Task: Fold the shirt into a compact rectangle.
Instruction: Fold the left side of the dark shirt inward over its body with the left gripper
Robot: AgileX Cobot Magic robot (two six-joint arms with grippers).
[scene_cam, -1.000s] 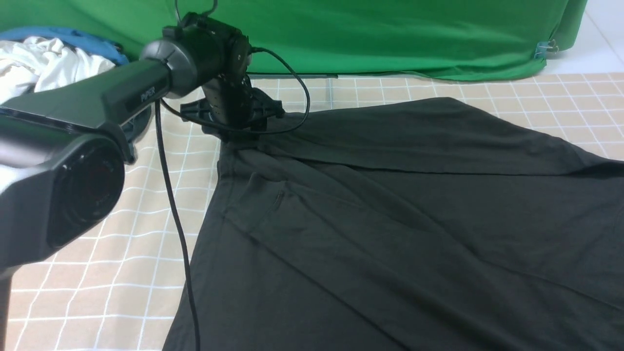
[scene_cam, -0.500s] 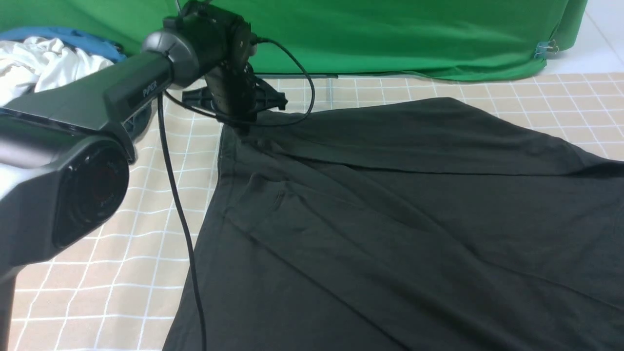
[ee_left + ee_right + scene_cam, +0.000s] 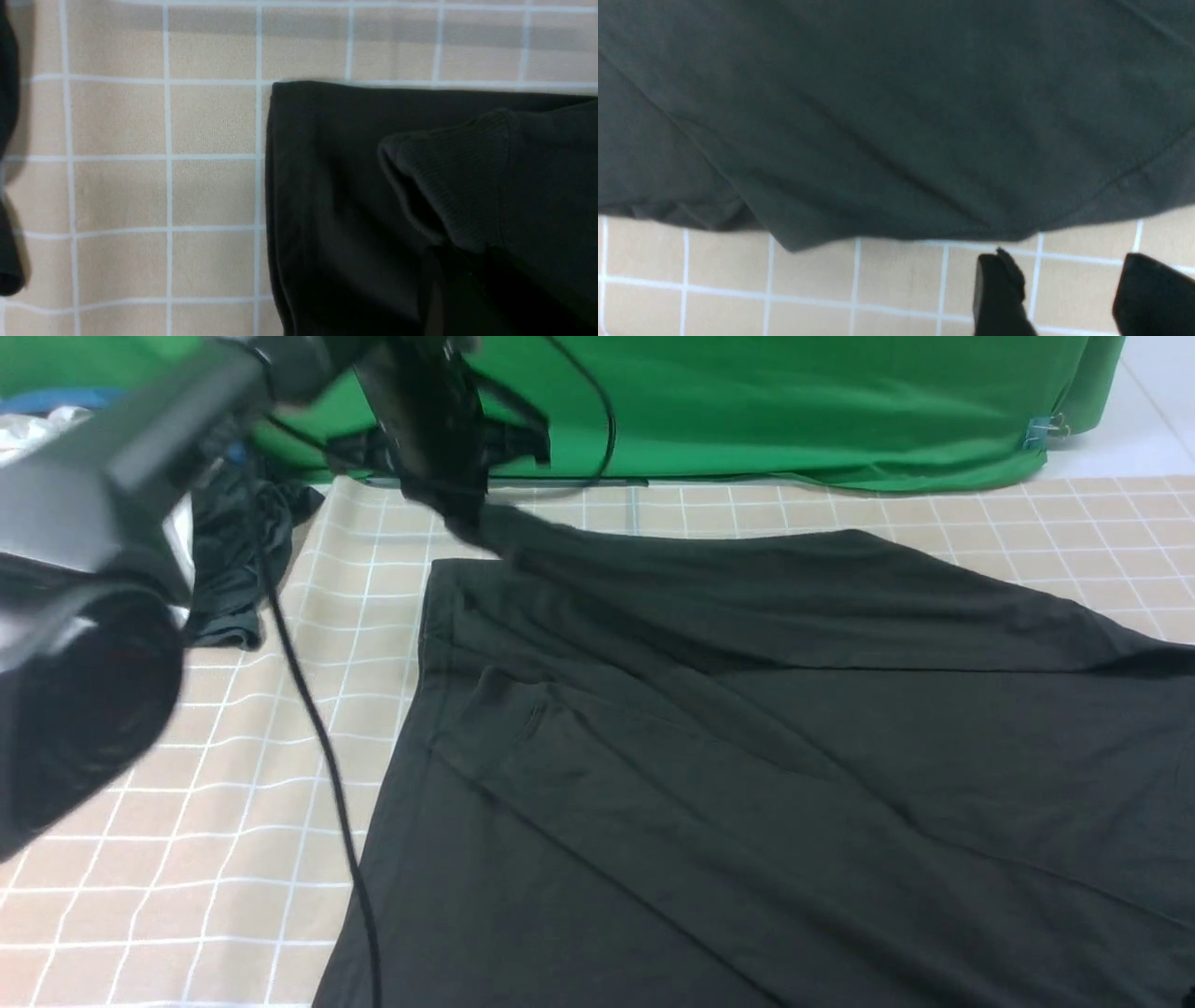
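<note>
Black shirt (image 3: 747,756), beige white-gridded tablecloth (image 3: 233,784)

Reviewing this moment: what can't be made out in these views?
1. Left gripper: motion-blurred in the front view, only dark fingertips at its wrist view's bottom edge; exact pinch on the shirt unclear.
2. Shirt's print: none showing; front view's bottom and right edges cut the fabric off.
3. Right gripper: outside the front view; only fingertips at its wrist view's edge.

One black shirt (image 3: 747,728), one dark garment (image 3: 238,560), one white garment (image 3: 33,427)
</note>
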